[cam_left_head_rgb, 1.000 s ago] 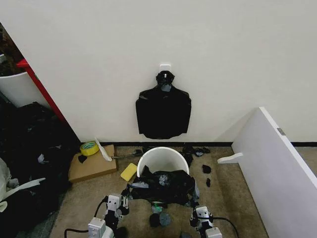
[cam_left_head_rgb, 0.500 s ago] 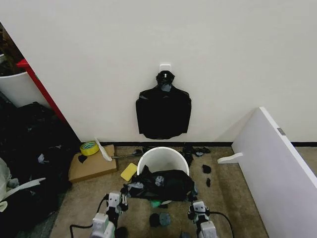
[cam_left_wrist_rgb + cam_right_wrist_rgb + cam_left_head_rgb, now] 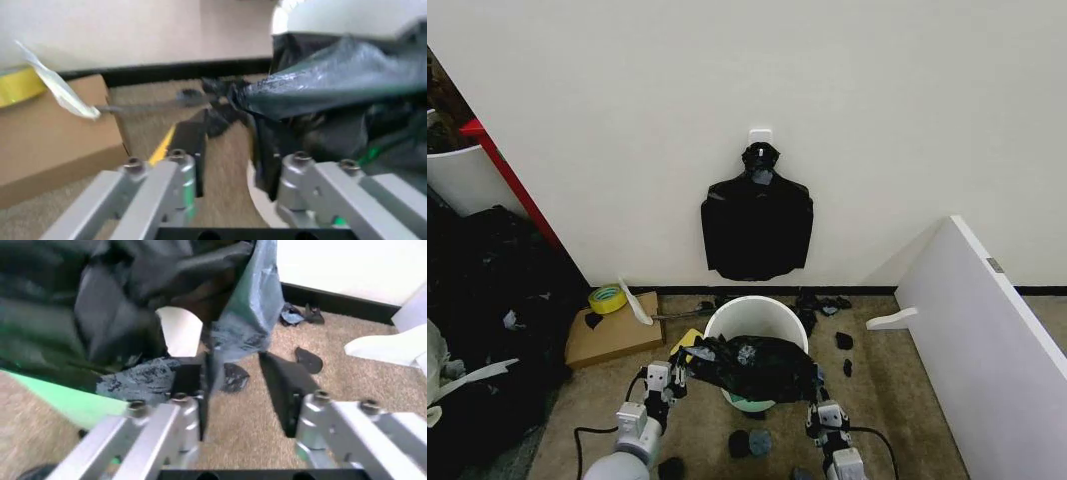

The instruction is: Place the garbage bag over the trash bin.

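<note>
Over the trash bin [image 3: 755,318] near rim, the garbage bag [image 3: 752,366] hides the front wall. My left gripper [image 3: 673,378] and right gripper [image 3: 819,407] flank it; both are letting go of it

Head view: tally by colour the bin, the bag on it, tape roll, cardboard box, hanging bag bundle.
Black: 2, garbage bag, hanging bundle
White: 1, trash bin
Yellow: 1, tape roll
Brown: 1, cardboard box
Total: 5

The head view looks down from afar, both wrist views sit close, all sharing the garbage bag [image 3: 752,365] draped on the trash bin [image 3: 757,322].
</note>
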Tool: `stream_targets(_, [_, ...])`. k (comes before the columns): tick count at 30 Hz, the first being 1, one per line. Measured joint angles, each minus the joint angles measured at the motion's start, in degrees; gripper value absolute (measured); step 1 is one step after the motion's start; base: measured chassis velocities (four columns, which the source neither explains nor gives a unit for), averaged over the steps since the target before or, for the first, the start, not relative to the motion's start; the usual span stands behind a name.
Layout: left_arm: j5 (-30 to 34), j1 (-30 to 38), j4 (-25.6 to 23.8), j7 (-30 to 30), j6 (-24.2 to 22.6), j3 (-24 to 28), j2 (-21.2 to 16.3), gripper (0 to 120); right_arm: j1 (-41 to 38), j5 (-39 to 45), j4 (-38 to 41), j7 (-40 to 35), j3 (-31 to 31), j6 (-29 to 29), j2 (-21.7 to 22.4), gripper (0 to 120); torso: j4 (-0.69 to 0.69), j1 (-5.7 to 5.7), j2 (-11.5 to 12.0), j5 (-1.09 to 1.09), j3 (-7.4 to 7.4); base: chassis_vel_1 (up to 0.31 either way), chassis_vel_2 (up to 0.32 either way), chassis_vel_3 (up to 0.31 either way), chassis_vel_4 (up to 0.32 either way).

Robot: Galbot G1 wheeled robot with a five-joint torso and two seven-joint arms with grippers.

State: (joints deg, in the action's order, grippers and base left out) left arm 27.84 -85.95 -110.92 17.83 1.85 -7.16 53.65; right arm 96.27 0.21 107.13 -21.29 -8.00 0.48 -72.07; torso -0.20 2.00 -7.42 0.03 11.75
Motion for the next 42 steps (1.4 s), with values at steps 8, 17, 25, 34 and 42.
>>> stream_targets(8, [-0.5,-5.8,-0.8,-2.5,2.6,-0.8,-2.5,61,4.6,-2.5,1.2,2.6,-1.3,5.6,1.7,61,0.02,0.00,0.0,0.00,0.00,0.000,0.000,0.000,0.000])
stream_targets(17, [1.2,-3.7,1.4,1.3,7.0,-1.8,-0.9,94,4.7,-2.1,-1.1,0.5,-2.9,11.8,2.4,94,0.01,0.00,0.0,0.01,0.00,0.000,0.000,0.000,0.000])
stream_targets(25, [2.6,-4.3,-0.4,-1.4,8.1,-4.5,-2.9,100,7.0,-1.1,1.5,1.9,-4.4,13.8,3.6,100,0.01,0.00,0.0,0.00,0.00,0.000,0.000,0.000,0.000])
stream_targets(34, [9.3,-4.5,2.4,-15.8,11.0,-6.7,-5.8,100,7.7,-1.0,3.8,2.2,-4.5,13.8,3.6,100,0.02,0.00,0.0,0.01,0.00,0.000,0.000,0.000,0.000])
stream_targets(42, [18.0,0.3,9.7,-31.5,17.6,-5.9,-7.5,100,7.7,-1.1,5.5,2.8,-4.0,12.7,3.3,100,0.01,0.00,0.0,0.02,0.00,0.000,0.000,0.000,0.000])
